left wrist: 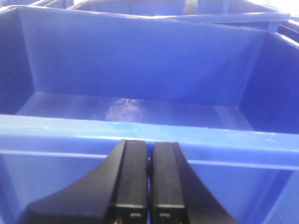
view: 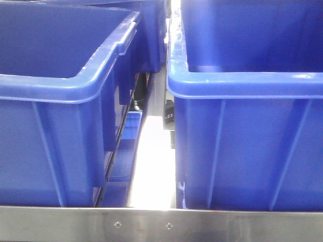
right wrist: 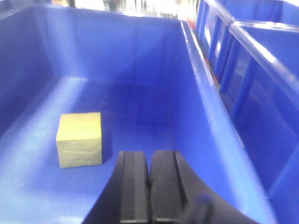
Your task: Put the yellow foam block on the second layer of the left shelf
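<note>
The yellow foam block (right wrist: 80,139) rests on the floor of a blue bin (right wrist: 140,60) in the right wrist view, left of centre. My right gripper (right wrist: 149,161) points nearly level at that bin's near rim, to the right of the block and nearer the camera, shut with nothing in it. In the left wrist view my left gripper (left wrist: 149,149) is shut and empty, just outside the near rim of another blue bin (left wrist: 140,129) whose floor is bare. Neither gripper nor the block shows in the front view. No shelf layer can be told apart.
Two large blue bins (view: 55,116) (view: 247,126) fill the front view, with a narrow bright gap (view: 151,166) between them and a metal rail (view: 161,224) along the bottom. More blue bins (right wrist: 261,70) stand to the right of the block's bin.
</note>
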Robot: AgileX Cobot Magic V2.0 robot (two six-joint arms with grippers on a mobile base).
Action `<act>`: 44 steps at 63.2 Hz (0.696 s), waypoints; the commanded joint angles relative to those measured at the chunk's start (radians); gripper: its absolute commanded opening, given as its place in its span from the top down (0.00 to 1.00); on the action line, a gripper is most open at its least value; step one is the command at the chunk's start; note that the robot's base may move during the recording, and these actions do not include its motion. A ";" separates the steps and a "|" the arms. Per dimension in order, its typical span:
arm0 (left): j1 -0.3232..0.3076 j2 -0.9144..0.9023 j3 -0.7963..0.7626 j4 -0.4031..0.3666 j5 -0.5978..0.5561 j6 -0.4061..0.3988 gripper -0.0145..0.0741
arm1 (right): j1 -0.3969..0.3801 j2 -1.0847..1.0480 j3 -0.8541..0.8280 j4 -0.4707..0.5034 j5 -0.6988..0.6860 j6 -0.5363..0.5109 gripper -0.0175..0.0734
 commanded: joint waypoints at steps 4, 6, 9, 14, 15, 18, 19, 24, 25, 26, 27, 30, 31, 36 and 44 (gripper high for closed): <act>-0.005 0.007 0.026 -0.007 -0.087 -0.004 0.68 | -0.007 -0.023 0.060 0.027 -0.226 -0.004 0.77; -0.005 0.007 0.026 -0.007 -0.087 -0.004 0.68 | -0.007 -0.023 0.059 0.026 -0.226 -0.004 0.77; -0.005 0.007 0.026 -0.007 -0.087 -0.004 0.68 | -0.007 -0.023 0.059 0.026 -0.230 -0.004 0.77; -0.005 0.007 0.026 -0.007 -0.087 -0.004 0.68 | -0.007 -0.023 0.059 0.026 -0.230 -0.004 0.77; -0.005 0.007 0.026 -0.007 -0.087 -0.004 0.68 | -0.007 -0.023 0.059 0.026 -0.230 -0.004 0.77; -0.005 0.007 0.026 -0.007 -0.087 -0.004 0.68 | -0.007 -0.023 0.059 0.026 -0.230 -0.004 0.77; -0.005 0.007 0.026 -0.007 -0.087 -0.004 0.68 | -0.007 -0.023 0.059 0.026 -0.230 -0.004 0.77; -0.005 0.007 0.026 -0.007 -0.087 -0.004 0.68 | -0.007 -0.023 0.059 0.026 -0.230 -0.004 0.77; -0.005 0.007 0.026 -0.007 -0.087 -0.004 0.68 | -0.007 -0.023 0.059 0.026 -0.230 -0.004 0.77; -0.005 0.007 0.026 -0.007 -0.087 -0.004 0.68 | -0.007 -0.023 0.059 0.026 -0.230 -0.004 0.77; -0.005 0.007 0.026 -0.007 -0.087 -0.004 0.68 | -0.007 -0.023 0.059 0.026 -0.230 -0.004 0.77; -0.005 0.007 0.026 -0.007 -0.087 -0.004 0.68 | -0.007 -0.023 0.059 0.026 -0.230 -0.004 0.77; -0.005 0.007 0.026 -0.007 -0.087 -0.004 0.68 | -0.007 -0.023 0.059 0.026 -0.230 -0.004 0.77; -0.005 0.007 0.026 -0.007 -0.087 -0.004 0.68 | -0.007 -0.023 0.059 0.026 -0.230 -0.004 0.77; -0.005 0.007 0.026 -0.007 -0.087 -0.004 0.68 | -0.007 -0.023 0.059 0.026 -0.230 -0.004 0.77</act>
